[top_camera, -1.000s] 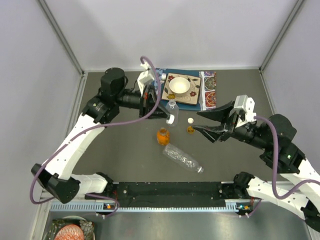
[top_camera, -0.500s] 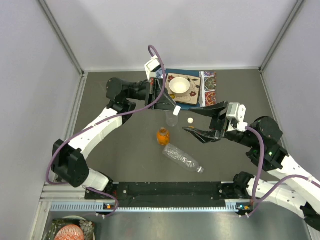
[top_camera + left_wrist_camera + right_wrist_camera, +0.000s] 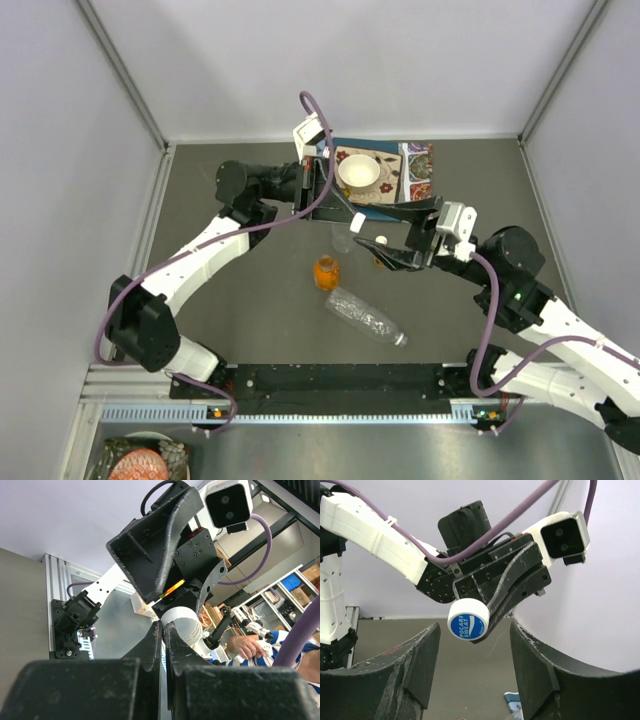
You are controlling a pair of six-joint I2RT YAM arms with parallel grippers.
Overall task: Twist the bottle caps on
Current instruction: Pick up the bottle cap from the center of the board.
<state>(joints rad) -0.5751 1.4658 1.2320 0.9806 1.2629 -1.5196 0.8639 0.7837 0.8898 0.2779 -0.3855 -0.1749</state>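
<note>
My left gripper [image 3: 352, 216] is shut on the rim of a white bottle cap [image 3: 184, 624] with a blue label [image 3: 468, 619], held in the air. My right gripper [image 3: 388, 236] faces it and is open; the fingers [image 3: 422, 650] stand on either side, a little short of the cap, not touching it. Below stands an upright clear bottle [image 3: 342, 238]. A squat orange bottle [image 3: 326, 272] stands nearer, and a second clear bottle [image 3: 365, 315] lies on its side. Another white cap [image 3: 381, 241] lies on the table under the right gripper.
A white bowl [image 3: 359, 171] sits on a patterned mat [image 3: 392, 188] at the back, with a printed card [image 3: 417, 178] beside it. Grey walls enclose the table on three sides. Both arm bases sit on the black rail [image 3: 340, 378] at the near edge.
The left arm has reached up and to the right with the cap. The right gripper has moved left toward the cap, and its jaws have spread apart.
</note>
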